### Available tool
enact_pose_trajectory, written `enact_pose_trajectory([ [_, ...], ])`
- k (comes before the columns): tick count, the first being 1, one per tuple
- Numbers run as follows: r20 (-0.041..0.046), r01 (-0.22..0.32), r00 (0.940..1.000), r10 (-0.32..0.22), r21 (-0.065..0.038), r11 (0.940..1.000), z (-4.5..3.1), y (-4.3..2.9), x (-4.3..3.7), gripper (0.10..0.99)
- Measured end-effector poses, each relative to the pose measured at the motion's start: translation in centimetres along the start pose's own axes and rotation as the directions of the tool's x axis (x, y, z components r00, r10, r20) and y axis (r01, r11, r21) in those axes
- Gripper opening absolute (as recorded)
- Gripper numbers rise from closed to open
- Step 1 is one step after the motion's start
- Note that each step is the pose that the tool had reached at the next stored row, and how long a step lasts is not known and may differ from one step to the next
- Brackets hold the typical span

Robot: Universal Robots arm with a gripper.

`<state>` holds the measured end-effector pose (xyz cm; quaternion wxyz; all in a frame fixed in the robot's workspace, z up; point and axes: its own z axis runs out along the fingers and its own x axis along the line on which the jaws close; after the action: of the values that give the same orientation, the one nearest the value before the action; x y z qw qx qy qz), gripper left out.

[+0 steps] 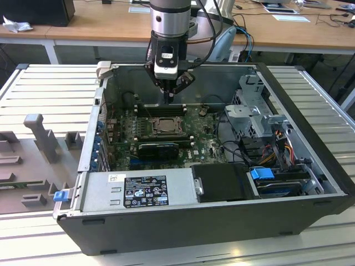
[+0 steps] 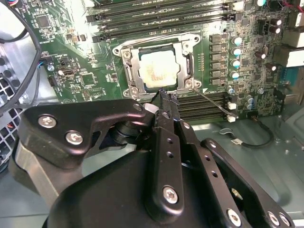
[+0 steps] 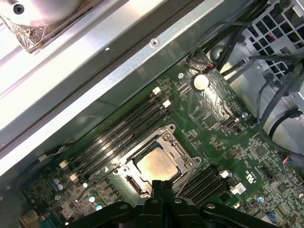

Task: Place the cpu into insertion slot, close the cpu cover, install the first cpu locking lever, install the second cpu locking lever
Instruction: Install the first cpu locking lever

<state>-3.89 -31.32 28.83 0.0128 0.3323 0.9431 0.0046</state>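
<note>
Hand (image 2: 164, 96), tips together, beside cpu (image 2: 159, 70) flat in insertion slot (image 2: 124, 53), metal top up; cpu cover (image 2: 186, 64) seemingly down.

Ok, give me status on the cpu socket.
Gripper at the insertion slot edge, fingers shut. Cpu seated, cpu cover down around it. One lever wire sticking out beside the slot.

— What sits above the gripper (image 1: 169, 98)?
— A silver-grey wrist tube (image 1: 170, 19), then a black housing with a pale block (image 1: 165, 71). Dark cables (image 1: 220, 25) loop beside it.
— And lower down?
— Matte black linkage plates (image 2: 85, 126) with silver screws (image 2: 170, 194), tapering to 2 narrow black fingers (image 3: 158, 190).
</note>
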Motion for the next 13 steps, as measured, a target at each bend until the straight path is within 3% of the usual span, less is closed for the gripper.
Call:
enact_pose_trajectory([
  [8, -0.0005, 0.033, 0.9995, -0.033, -0.001, 0.9995, 0.0, 0.0, 0.0, 0.106],
  [13, -0.002, 0.125, 0.9921, -0.125, -0.003, 0.9921, 0.0, 0.0, 0.0, 0.106],
])
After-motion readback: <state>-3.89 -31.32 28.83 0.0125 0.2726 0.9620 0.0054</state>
